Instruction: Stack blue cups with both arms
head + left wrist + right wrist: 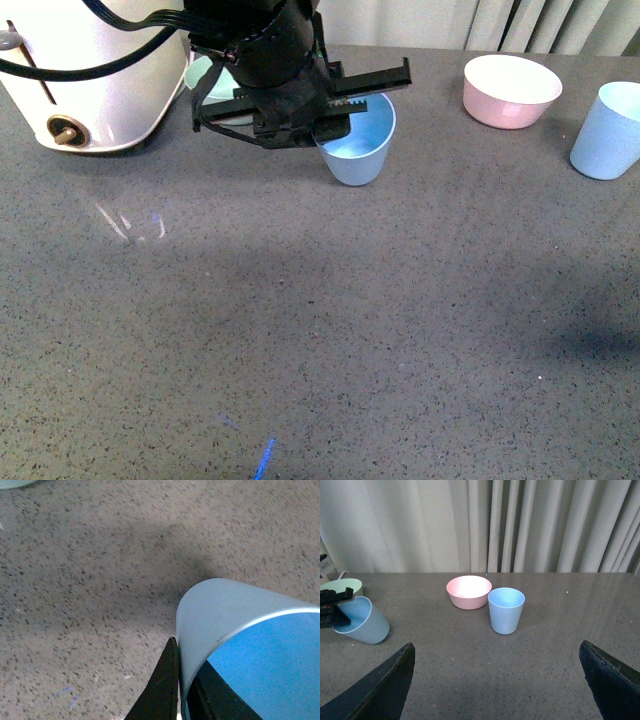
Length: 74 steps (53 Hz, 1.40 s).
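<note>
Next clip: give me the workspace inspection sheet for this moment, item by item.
Surface: grey speckled countertop, faint blue mark near its front edge.
Job's things: tilted blue cup, gripped at its rim; upright blue cup, standing free beside the pink bowl.
Clutter: pink bowl; mint-green bowl; white appliance.
Grippers: left gripper, jaws shut on the tilted cup's wall; right gripper, open, holding nothing.
Cables: black cables drape across the appliance.
Surroundings: pale curtains behind the counter.
</note>
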Each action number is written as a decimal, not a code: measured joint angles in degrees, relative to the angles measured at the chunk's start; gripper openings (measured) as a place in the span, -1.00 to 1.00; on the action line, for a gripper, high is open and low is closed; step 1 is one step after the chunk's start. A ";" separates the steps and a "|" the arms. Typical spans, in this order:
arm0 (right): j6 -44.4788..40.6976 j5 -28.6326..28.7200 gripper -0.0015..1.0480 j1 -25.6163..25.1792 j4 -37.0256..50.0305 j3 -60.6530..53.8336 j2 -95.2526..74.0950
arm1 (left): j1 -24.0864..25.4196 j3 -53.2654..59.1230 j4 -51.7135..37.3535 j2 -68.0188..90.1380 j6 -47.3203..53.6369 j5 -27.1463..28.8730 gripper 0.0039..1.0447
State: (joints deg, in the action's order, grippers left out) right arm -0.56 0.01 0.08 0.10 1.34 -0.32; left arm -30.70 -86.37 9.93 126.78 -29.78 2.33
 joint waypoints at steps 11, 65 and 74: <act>0.00 0.00 0.83 0.00 0.00 0.00 0.00 | -5.88 0.50 2.47 -1.55 -0.17 -0.39 -0.97; 0.00 0.00 0.83 0.00 0.00 0.00 0.00 | -10.84 -0.09 2.01 -0.13 3.30 -1.46 0.66; 0.00 0.00 0.83 0.00 0.00 0.00 0.00 | -10.40 -0.09 1.42 -1.05 2.89 -1.97 0.83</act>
State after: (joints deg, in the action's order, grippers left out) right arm -0.56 0.01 0.08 0.10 1.34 -0.32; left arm -41.10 -86.46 11.35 125.73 -26.89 0.36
